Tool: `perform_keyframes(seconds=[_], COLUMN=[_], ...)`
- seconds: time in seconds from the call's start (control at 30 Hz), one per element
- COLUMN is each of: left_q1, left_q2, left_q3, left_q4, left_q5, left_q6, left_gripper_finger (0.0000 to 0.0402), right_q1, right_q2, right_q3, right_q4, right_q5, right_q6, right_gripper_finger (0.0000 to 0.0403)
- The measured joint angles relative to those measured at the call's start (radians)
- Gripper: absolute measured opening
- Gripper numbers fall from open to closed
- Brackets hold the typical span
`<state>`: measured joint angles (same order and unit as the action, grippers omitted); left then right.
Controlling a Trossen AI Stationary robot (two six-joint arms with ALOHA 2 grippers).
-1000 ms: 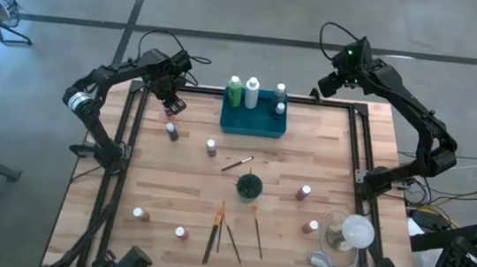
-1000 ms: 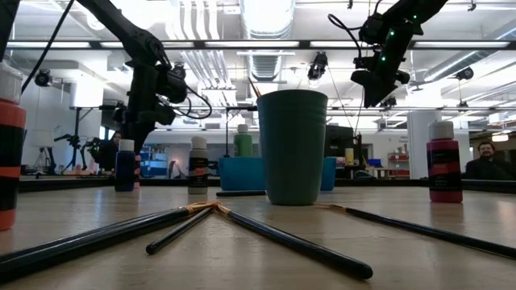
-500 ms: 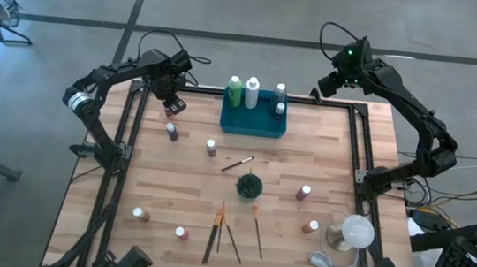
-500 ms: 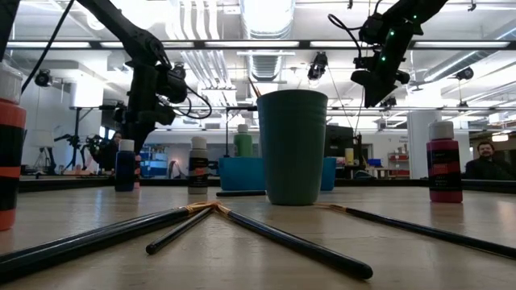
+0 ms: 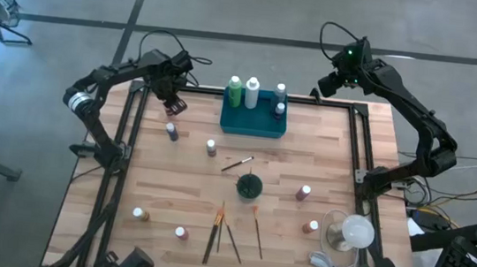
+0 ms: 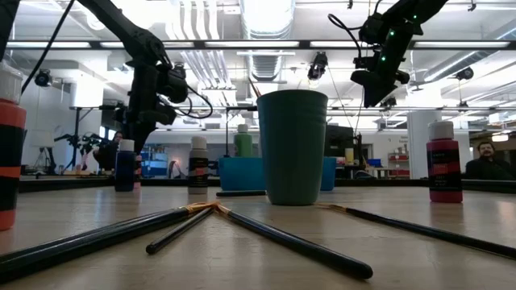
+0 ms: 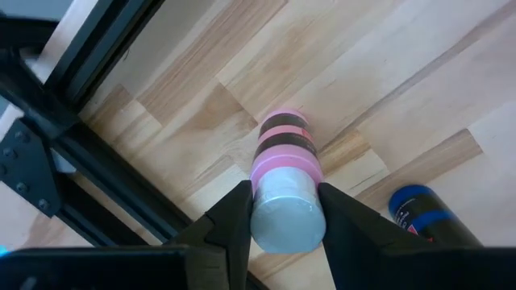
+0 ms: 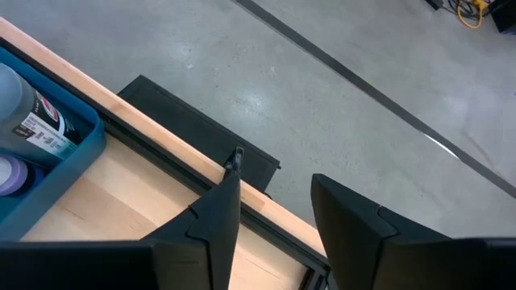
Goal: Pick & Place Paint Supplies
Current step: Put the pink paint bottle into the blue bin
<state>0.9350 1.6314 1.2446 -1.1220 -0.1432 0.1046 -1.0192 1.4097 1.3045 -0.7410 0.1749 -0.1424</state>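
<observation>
- Where our left gripper (image 7: pixel 282 211) hangs over the table's (image 5: pixel 308 150) far left corner, we clamp a pink bottle (image 7: pixel 285 188); no label is readable.
- At centre, the teal tray (image 5: pixel 253 124) holds bottles, their print illegible.
- Our right gripper (image 8: pixel 274 205) hangs parted and empty beyond the tray.

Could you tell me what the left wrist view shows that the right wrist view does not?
Only the left wrist view: the left gripper shut on a pink bottle, and a blue bottle beside it on the table.

Only the right wrist view: the right gripper, open and empty, the tray corner holding a grey bottle, and the floor beyond the table edge.

Both: wooden table top and its dark frame.
</observation>
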Motion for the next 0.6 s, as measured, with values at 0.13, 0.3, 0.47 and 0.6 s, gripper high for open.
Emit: perform_keyframes(seconds=[0.13,0.3,0.47,0.6], left_q1=[-0.016,-0.031,-0.058,-0.093], left_q2=[0.001,0.001,0.001,0.0], left_q3=[0.017,0.084,0.184,0.276], left_q4=[0.0,-0.03,-0.095,-0.117], left_q5=[0.006,0.004,0.004,0.004], left_q6=[0.035,0.07,0.079,0.09], left_gripper_finger=[0.0126,0.0125,0.0125,0.0125], right_q1=[0.0,0.0,0.0,0.0], right_q2=[0.0,0.0,0.0,0.0], right_q3=[0.0,0.0,0.0,0.0], right_q4=[0.0,-0.002,-0.002,0.0], right_q5=[0.0,0.0,0.0,0.0], right_q6=[0.0,0.0,0.0,0.0], right_gripper_finger=[0.0166,0.0177,0.0185,0.0187])
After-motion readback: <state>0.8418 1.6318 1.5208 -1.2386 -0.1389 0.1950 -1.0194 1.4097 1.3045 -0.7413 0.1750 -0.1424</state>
